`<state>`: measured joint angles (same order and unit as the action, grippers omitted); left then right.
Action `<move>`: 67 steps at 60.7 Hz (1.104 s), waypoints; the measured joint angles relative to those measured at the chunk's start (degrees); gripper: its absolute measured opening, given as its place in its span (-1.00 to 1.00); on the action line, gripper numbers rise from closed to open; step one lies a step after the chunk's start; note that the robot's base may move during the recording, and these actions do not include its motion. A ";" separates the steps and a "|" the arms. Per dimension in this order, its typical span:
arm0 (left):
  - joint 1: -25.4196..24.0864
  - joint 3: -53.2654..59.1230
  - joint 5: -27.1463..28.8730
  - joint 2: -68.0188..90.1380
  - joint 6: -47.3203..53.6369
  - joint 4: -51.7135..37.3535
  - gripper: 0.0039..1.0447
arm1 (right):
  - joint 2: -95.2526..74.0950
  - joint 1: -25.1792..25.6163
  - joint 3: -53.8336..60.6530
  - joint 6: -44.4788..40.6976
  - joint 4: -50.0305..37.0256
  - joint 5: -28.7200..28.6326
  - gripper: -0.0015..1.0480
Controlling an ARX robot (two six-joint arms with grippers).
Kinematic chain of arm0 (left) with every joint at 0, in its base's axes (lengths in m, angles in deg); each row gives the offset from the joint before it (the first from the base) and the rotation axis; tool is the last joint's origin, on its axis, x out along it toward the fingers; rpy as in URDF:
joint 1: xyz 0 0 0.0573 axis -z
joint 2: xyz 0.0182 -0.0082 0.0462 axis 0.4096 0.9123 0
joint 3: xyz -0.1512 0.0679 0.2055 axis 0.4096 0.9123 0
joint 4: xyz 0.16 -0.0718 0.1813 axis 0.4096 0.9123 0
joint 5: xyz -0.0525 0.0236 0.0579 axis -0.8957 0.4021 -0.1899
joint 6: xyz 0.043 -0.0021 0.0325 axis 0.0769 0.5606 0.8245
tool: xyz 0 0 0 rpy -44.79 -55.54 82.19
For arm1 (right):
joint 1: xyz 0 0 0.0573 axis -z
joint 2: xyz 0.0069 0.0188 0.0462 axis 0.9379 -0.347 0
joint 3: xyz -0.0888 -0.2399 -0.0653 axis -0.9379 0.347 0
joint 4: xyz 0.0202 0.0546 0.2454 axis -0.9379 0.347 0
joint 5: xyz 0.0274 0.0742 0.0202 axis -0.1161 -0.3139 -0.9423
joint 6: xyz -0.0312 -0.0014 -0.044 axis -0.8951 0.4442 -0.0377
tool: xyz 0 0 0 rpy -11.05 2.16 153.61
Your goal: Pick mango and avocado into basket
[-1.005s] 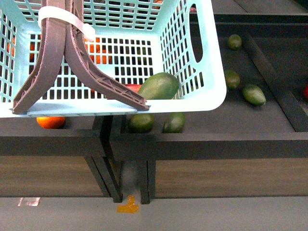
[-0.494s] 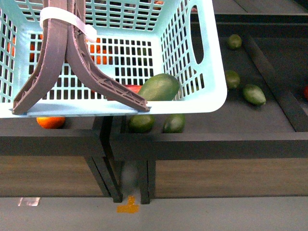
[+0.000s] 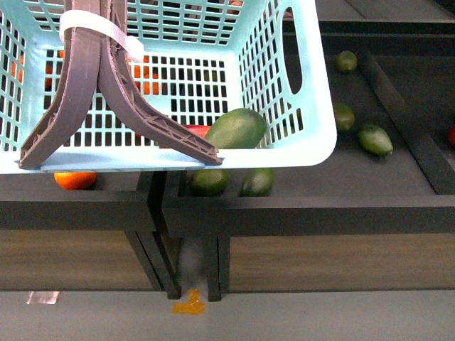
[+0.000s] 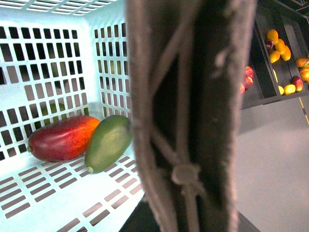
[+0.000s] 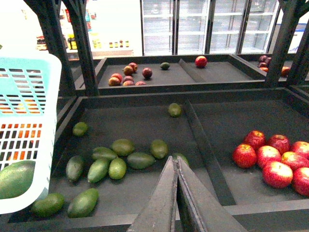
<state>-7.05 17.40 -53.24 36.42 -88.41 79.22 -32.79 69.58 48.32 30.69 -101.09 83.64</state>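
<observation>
We've got the mango [image 4: 63,138] and avocado [image 4: 108,142] lying side by side, touching, on the floor of the teal basket [image 3: 298,150], avocado at its 5 o'clock corner. Right fingers [image 5: 175,193] look pressed together, holding nothing, above the avocado bin. Left fingers hidden behind the basket's handle [image 4: 193,116], so we can't tell.

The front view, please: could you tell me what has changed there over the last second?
Very little. The basket has drifted slightly to the right and a touch upward, its handles with it. The avocado and mango lie inside as before, and the green fruit on the shelf has not moved. Nothing was taken or let go.
</observation>
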 joint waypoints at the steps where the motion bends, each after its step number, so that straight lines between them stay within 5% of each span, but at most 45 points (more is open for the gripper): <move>1: 0.00 0.00 0.02 0.00 0.00 0.00 -0.90 | 0.39 0.00 0.00 0.02 0.42 0.00 -0.95; 26: 0.00 0.00 0.02 0.00 0.00 0.00 -0.90 | 8.22 0.00 0.00 0.00 8.17 0.00 -0.95; 32: 0.00 0.00 -0.02 0.00 0.00 0.00 -0.90 | 16.59 0.00 -0.04 -0.02 18.10 -0.04 -0.95; 61: 0.00 0.00 0.17 0.02 0.02 0.00 -0.90 | 18.21 0.00 -0.04 0.00 18.56 -0.07 -0.95; 67: 0.00 0.00 0.15 0.02 -0.02 0.00 -0.90 | 18.21 0.00 -0.04 -0.09 18.56 -0.07 -0.62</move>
<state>-7.05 17.40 -53.09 36.44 -88.44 79.22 -14.58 69.58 48.27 30.61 -82.53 83.57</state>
